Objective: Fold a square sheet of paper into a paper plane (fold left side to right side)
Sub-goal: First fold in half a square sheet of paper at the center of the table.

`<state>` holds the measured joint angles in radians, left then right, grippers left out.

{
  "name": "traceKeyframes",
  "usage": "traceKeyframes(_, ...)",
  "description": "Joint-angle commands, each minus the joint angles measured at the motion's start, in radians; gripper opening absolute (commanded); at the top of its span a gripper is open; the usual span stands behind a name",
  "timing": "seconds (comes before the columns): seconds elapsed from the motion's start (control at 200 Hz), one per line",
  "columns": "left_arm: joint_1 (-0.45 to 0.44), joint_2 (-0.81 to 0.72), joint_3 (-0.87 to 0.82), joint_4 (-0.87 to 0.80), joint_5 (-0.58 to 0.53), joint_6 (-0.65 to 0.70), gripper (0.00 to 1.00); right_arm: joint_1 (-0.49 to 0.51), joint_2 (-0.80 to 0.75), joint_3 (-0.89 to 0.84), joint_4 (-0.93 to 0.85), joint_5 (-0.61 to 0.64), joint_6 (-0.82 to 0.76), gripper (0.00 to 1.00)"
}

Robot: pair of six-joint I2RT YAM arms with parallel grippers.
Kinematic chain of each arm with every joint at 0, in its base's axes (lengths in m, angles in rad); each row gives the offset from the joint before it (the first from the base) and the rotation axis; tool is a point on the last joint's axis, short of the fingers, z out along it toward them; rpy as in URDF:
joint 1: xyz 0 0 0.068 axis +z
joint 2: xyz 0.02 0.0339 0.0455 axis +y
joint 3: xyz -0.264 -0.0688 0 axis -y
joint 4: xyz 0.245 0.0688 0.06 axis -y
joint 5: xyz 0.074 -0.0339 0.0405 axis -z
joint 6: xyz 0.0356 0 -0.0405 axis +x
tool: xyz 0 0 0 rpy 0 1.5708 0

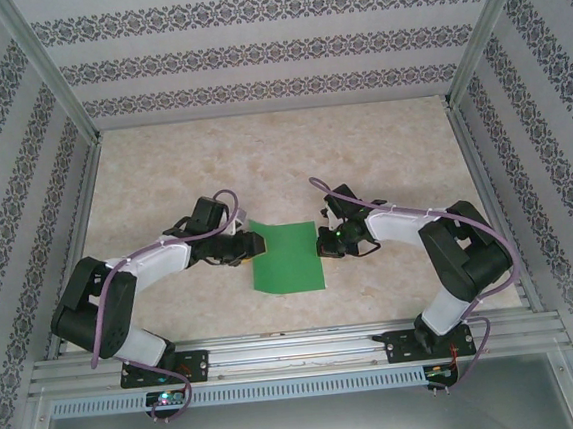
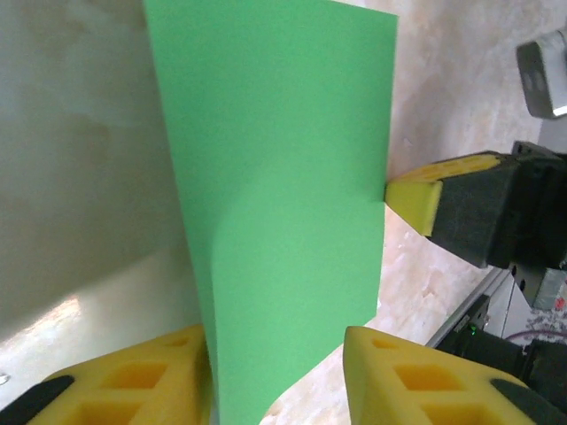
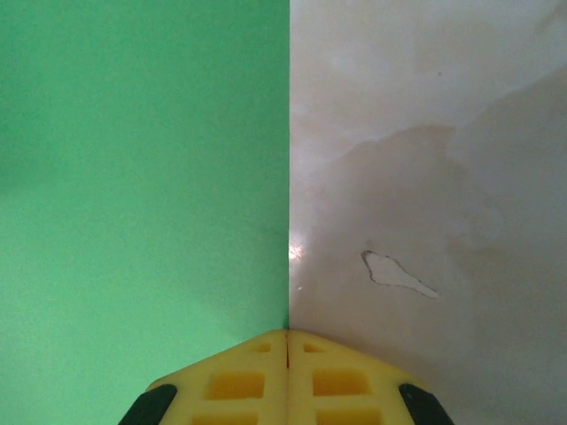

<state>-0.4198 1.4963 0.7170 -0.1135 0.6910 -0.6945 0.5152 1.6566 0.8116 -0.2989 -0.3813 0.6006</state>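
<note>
The square sheet of paper (image 1: 288,257) is bright green and lies on the table between the two arms. My left gripper (image 1: 252,244) is at its left edge. In the left wrist view the left gripper (image 2: 275,381) is open, and the sheet (image 2: 283,177) rises in a soft curve between the yellow pads, against the left pad (image 2: 142,381). My right gripper (image 1: 326,241) is at the sheet's right edge. Its pads (image 3: 257,381) are shut together, and the sheet's (image 3: 142,177) straight edge runs into their seam. The right gripper's pad tip (image 2: 415,199) touches that edge.
The beige marbled tabletop (image 1: 382,156) lies all round the sheet, with patterned walls on three sides. A metal rail (image 1: 298,349) carries both arm bases at the near edge. There is a small chipped mark (image 3: 394,273) on the table just right of the right gripper.
</note>
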Motion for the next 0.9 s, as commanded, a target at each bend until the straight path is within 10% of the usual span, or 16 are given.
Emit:
traceKeyframes(0.0,-0.027,-0.021,0.039,0.062,0.038,-0.028,0.47,0.022,0.052,-0.005,0.002,0.044,0.004,0.03)
traceKeyframes(0.43,-0.136,0.136,0.125,0.156,0.052,-0.063,0.55,0.02,0.028,-0.04,0.056,0.012,0.019,0.03)
traceKeyframes(0.894,-0.192,0.254,0.191,0.163,0.012,-0.064,0.32,0.005,-0.001,-0.088,0.134,-0.034,0.042,0.0)
